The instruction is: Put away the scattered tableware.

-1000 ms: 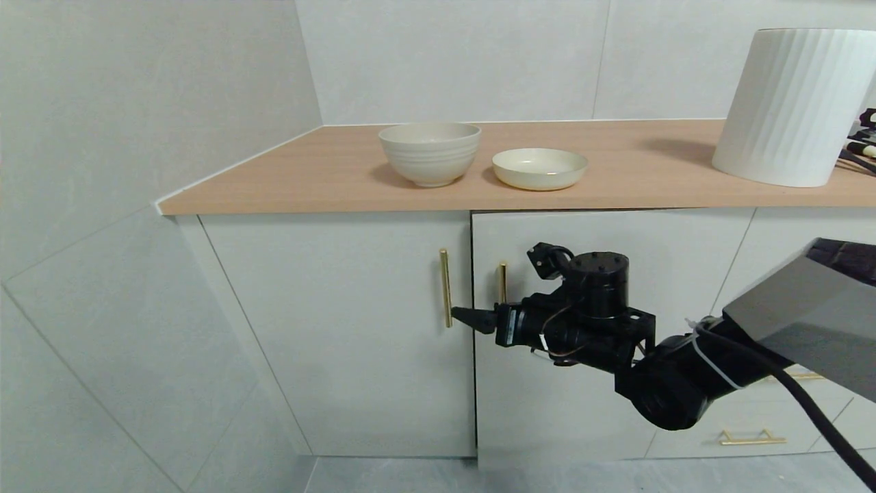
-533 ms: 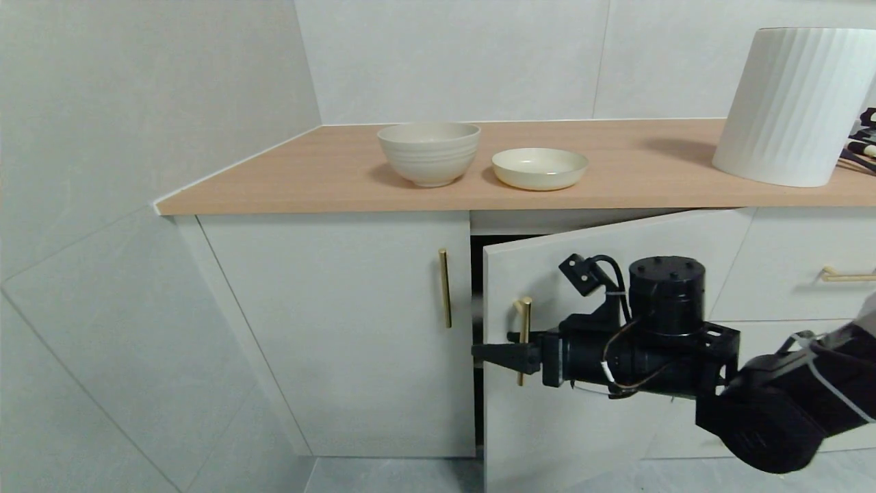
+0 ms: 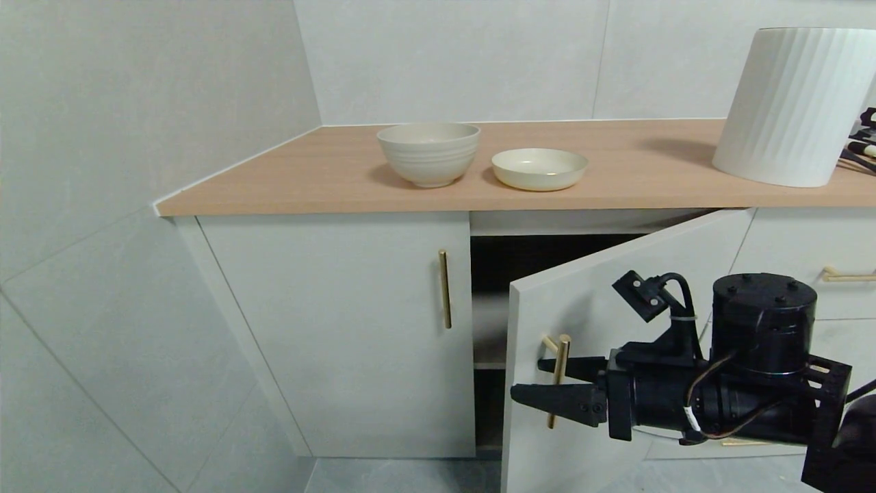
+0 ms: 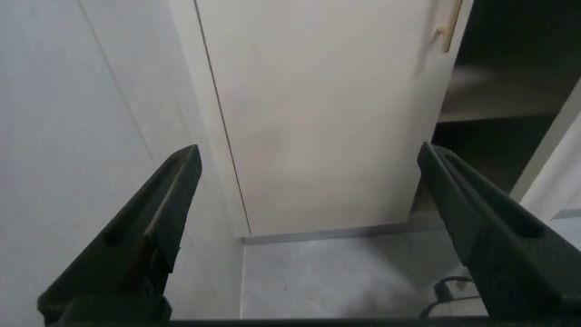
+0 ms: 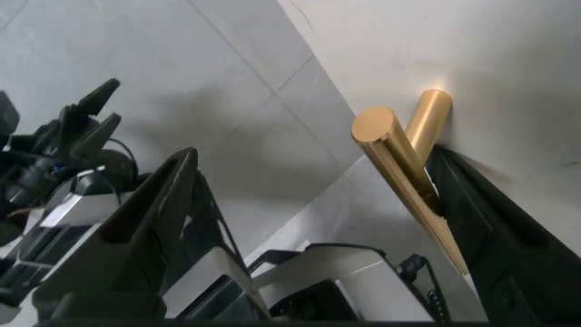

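the right claw sits with its fingers spread wide, one on each side of the gold handle of the right-hand cabinet door. it hooks round the handle rather than pinching it, which looks like a way to swing the door on its hinge. the door stands partly open, showing a shelf inside, likely the place meant for the tableware. the bowl and the shallow dish rest side by side, just apart, on the counter above, not yet picked up. the left claw hangs low facing the closed left door, fingers wide, holding nothing.
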Motion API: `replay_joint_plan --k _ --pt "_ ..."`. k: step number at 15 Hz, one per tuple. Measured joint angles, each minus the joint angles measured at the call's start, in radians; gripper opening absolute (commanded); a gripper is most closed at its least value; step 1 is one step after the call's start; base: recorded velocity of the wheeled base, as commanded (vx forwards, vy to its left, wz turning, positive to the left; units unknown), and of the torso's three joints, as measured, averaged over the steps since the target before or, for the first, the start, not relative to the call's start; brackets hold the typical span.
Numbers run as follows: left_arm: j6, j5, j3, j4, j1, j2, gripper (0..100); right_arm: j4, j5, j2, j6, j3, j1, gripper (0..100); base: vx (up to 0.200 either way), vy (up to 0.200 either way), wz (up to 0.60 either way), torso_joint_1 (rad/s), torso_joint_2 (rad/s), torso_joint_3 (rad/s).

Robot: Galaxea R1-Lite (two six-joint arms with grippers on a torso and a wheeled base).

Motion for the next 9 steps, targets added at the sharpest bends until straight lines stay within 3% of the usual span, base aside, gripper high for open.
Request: replay_joint_plan --k 2,5,9 --pt "0.006 -0.022 0.0 -0.007 0.0 0.0 100 0.0 0.0 -0.007 0.0 0.005 0.0 100 0.0 0.0 0.0 0.0 0.0 0.0" --pt "0.015 -0.184 -0.053 -0.042 0.0 0.0 100 0.0 0.0 -0.01 -0.001 0.01 0.001 100 0.0 0.0 0.0 0.0 0.0 0.0" --pt "0.0 -0.382 -0.256 0.066 -0.004 0.092 100 0.001 -0.005 -0.009 -0.002 0.011 0.014 100 0.0 0.0 0.0 0.0 0.0 0.0"
